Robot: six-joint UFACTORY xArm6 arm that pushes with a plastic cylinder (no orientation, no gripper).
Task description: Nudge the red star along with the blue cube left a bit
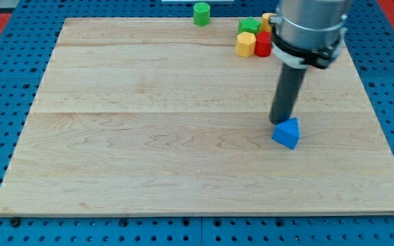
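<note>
A blue block [286, 132] lies on the wooden board [149, 137] at the view's right, below the middle. My tip [280, 121] rests right at its upper left edge, touching or nearly touching it. A red block [263, 44] sits near the view's top right in a tight cluster; its shape is unclear and the arm partly hides it. The rod rises to the grey arm body [308, 27] at the view's top.
A yellow block [245, 44] and a green block [250, 26] sit beside the red one, with an orange bit [267, 19] behind. A green cylinder [201, 14] stands at the board's top edge. Blue perforated table surrounds the board.
</note>
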